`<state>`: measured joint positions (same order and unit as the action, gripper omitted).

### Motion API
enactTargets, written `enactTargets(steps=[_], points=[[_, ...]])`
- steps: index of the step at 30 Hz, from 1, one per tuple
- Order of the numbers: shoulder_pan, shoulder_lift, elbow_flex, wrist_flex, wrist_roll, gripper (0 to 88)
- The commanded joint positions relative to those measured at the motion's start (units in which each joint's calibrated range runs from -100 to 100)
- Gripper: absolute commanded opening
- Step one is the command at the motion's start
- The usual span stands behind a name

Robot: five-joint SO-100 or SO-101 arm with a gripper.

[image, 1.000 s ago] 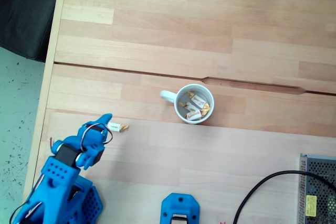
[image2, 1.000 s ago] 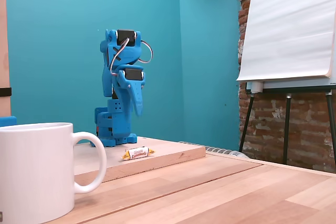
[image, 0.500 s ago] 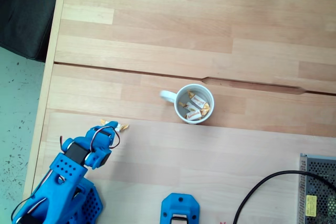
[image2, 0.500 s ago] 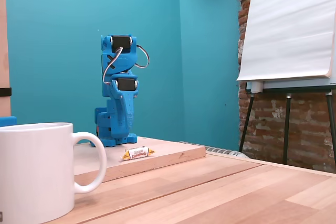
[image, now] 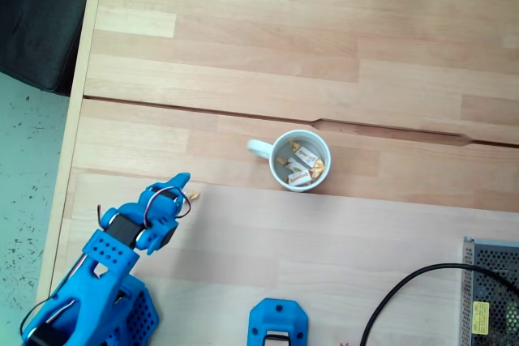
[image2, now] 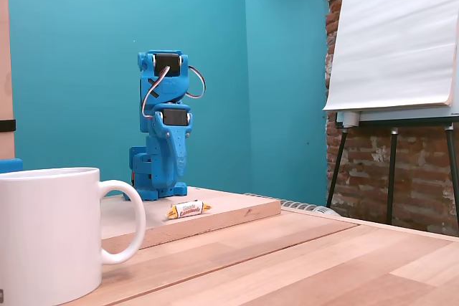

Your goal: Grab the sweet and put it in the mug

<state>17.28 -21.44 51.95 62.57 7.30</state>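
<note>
The white mug (image: pixel 280 171) stands mid-table with three wrapped sweets (image: pixel 299 164) lying inside it. In the low fixed view the mug (image2: pixel 50 234) fills the near left. One more sweet (image2: pixel 188 210) lies on the raised board in front of the blue arm. From above, only its orange end (image: pixel 195 195) shows beside the gripper. My gripper (image: pixel 180 179) hangs over this sweet. In the low view the gripper (image2: pixel 172 190) points down, above and behind the sweet, not touching it. Its fingers are about half open and nothing is held.
A grey metal box (image: pixel 491 291) with a black cable (image: pixel 405 296) sits at the bottom right. A blue printed part (image: pixel 278 323) lies at the bottom edge. The table's left edge (image: pixel 77 119) runs near the arm. An easel with a white pad (image2: pixel 394 34) stands behind the table.
The gripper swung from pointing at the sweet's left end to over the sweet, now covering most of it from above. In the low view it went from tilted to pointing down.
</note>
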Motion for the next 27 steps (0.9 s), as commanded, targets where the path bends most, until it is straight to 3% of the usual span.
enactTargets(steps=[1,11,27], points=[[-0.22,1.3,-0.83,-1.04,0.05,28.3],[-0.58,7.49,-1.01,-1.85,0.1,28.4],[-7.99,13.0,-0.92,-1.85,-0.15,28.3]])
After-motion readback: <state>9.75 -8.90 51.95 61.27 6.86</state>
